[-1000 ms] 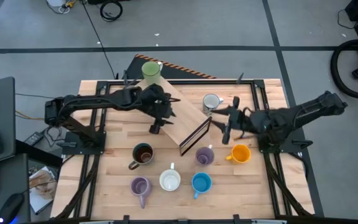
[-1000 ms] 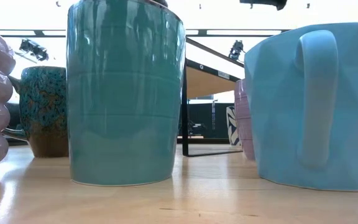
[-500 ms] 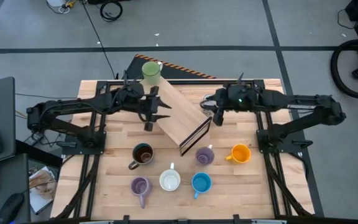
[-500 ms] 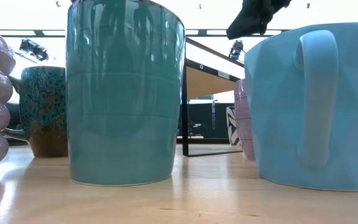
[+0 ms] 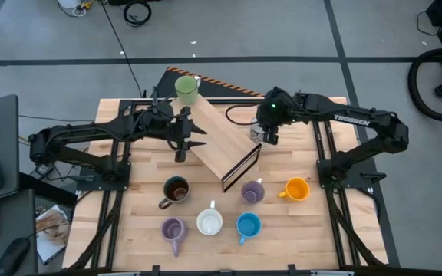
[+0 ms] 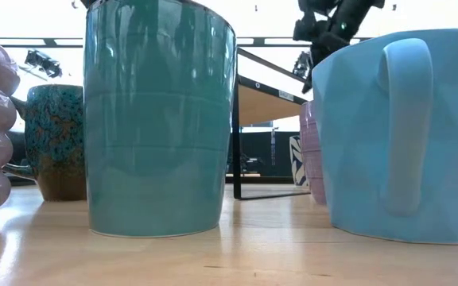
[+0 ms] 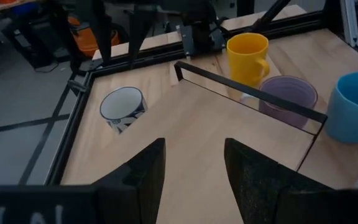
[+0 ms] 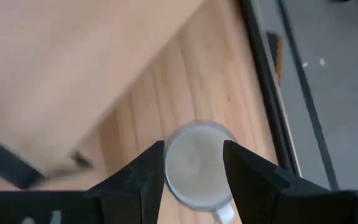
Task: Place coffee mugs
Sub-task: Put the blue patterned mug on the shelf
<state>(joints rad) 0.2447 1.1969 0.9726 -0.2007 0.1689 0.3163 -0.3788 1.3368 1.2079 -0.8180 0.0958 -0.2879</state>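
Bright, even overhead light in the high view, the low view backlit by blown-out ceiling glare with sheen on the table (image 6: 237, 246), and the right wrist view badly motion-blurred.

Both arms are built of matte black segments with rounded joint housings, each rising from a black base on the dark metal frame at its side of the table. The right arm (image 5: 336, 123) carries white TROSSEN lettering along its forearm and a small green light glowing at its wrist. The left arm (image 5: 98, 134) shows no lettering. Each wrist ends in two flat, dark, tapering fingers: the left gripper (image 7: 192, 163) and the right gripper (image 8: 192, 167).
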